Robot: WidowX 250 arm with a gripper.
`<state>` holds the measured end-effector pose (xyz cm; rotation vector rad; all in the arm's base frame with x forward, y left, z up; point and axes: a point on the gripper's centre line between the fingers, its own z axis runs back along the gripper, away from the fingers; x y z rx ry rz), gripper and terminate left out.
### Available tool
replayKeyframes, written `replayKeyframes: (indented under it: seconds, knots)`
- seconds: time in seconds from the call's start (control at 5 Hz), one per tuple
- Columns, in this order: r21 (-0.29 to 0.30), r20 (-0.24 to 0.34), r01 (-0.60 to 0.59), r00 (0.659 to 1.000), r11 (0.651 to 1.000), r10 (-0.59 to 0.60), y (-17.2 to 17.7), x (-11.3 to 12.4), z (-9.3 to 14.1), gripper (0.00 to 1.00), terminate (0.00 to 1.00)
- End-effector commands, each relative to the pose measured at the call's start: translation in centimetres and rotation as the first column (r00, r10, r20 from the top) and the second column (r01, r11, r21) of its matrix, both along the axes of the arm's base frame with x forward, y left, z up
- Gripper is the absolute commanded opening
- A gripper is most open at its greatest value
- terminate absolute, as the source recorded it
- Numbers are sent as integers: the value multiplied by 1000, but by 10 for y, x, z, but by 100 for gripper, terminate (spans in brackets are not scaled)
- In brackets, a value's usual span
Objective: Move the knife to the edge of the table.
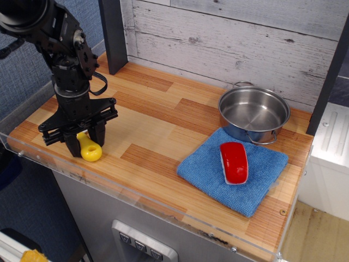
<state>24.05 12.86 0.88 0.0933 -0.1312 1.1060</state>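
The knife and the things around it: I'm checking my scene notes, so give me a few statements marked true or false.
1. The gripper has the knife between its fingers, near the front edge of the table. True.
2. The knife's handle is red. False: it is yellow, with a hole near its end.
3. The red-and-white object lies on the blue cloth. True.
4. The metal pot holds the knife. False: the pot is empty and stands at the far right, well away from the knife.
5. The blue cloth lies under the gripper. False: it lies on the right side, in front of the pot.
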Motion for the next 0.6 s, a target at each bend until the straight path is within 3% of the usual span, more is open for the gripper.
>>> replayKeyframes:
  seconds: [0.0,0.4]
  knots:
    - [-11,20,0,1000,1000,0,-2,0,6,100,0]
    - [-7,30,17,999,1000,-17,-3,5,14,100,0]
